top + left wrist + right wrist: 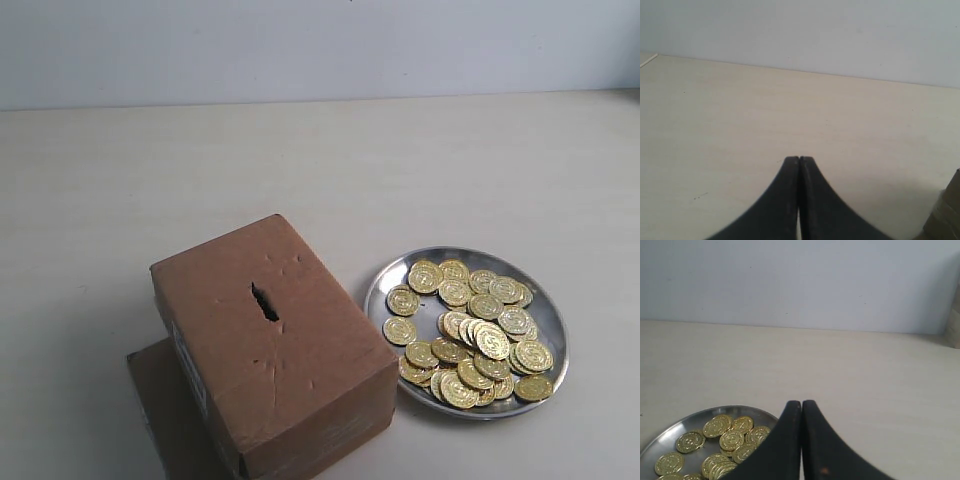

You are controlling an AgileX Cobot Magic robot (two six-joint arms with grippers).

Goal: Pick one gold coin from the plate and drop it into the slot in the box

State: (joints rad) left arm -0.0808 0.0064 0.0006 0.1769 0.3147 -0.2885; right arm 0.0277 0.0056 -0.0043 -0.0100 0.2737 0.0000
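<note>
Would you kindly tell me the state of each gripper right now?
Left gripper: shut, holding nothing.
Right gripper: shut, holding nothing.

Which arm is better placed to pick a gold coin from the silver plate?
The right: its shut black gripper sits by the round silver metal plate of gold coins; the left gripper has no plate in view.

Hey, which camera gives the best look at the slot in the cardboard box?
The exterior view: the box slot shows whole, a dark ragged slit in the middle of the top of the box. Neither wrist view shows the slot; each catches only a brown sliver at its frame edge, possibly the box.
</note>
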